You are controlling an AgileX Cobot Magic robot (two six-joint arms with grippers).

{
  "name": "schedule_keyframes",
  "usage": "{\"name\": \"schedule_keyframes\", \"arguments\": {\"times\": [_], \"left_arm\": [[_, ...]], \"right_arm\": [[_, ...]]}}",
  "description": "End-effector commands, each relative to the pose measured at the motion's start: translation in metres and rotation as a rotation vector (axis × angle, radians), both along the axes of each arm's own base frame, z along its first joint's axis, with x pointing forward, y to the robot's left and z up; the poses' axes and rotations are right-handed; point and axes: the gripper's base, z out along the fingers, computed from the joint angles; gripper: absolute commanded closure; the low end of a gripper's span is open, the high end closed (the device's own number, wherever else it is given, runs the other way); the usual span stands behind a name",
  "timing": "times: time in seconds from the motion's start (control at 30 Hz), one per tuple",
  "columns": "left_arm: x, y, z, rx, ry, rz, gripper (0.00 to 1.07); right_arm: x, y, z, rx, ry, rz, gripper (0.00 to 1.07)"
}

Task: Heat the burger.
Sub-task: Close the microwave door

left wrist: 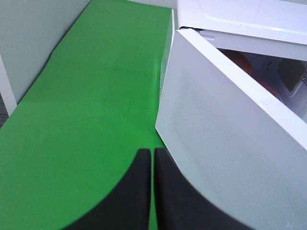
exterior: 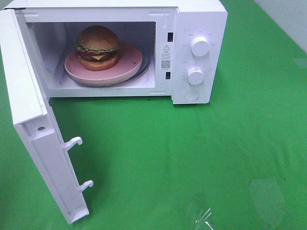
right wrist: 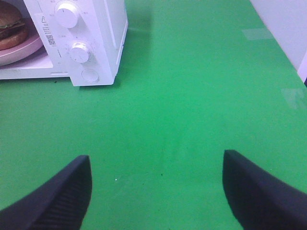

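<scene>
The burger (exterior: 98, 47) sits on a pink plate (exterior: 129, 64) inside the white microwave (exterior: 201, 19), whose door (exterior: 33, 143) swings wide open to the left. In the right wrist view the burger (right wrist: 10, 26) shows at the edge on its plate (right wrist: 21, 52). My left gripper (left wrist: 152, 158) is shut on nothing, hovering over the green cloth just beside the outer face of the door (left wrist: 230, 153). Far from the oven, my right gripper (right wrist: 157, 172) stands open above bare cloth, holding nothing. Neither arm appears in the exterior high view.
Two white knobs (exterior: 199, 46) and a round button (exterior: 191, 94) sit on the microwave's right panel. Two latch hooks (exterior: 74, 142) stick out from the door's edge. Green cloth (exterior: 216, 158) covers the table; a pale wall (left wrist: 29, 43) borders the left side.
</scene>
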Motion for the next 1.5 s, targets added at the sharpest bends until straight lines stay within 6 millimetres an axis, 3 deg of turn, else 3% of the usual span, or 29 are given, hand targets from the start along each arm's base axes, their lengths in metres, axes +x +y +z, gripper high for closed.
{"name": "schedule_keyframes", "arguments": {"times": [0.03,0.2,0.33,0.4,0.53,0.77,1.0,1.5], "left_arm": [[0.013,0.001,0.006,0.000,-0.038,0.005,1.07],[0.036,0.003,0.005,0.022,-0.093,0.017,1.07],[0.058,0.004,-0.022,0.021,-0.145,0.025,1.07],[0.058,0.004,-0.022,0.021,-0.145,0.025,1.07],[0.070,0.005,-0.050,0.023,-0.209,0.033,1.07],[0.084,0.005,-0.068,0.049,-0.278,0.026,1.07],[0.105,0.000,-0.081,0.105,-0.245,-0.045,1.07],[0.133,-0.019,-0.106,0.055,-0.239,-0.239,1.07]], "right_arm": [[-0.004,0.000,0.000,-0.008,-0.027,-0.003,0.31],[-0.004,0.000,0.000,-0.008,-0.027,-0.003,0.31],[-0.004,0.000,0.000,-0.008,-0.027,-0.003,0.31],[-0.004,0.000,0.000,-0.008,-0.027,-0.003,0.31],[-0.004,0.000,0.000,-0.008,-0.027,-0.003,0.31],[-0.004,0.000,0.000,-0.008,-0.027,-0.003,0.31],[-0.004,0.000,0.000,-0.008,-0.027,-0.003,0.31],[-0.004,0.000,0.000,-0.008,-0.027,-0.003,0.32]]}}
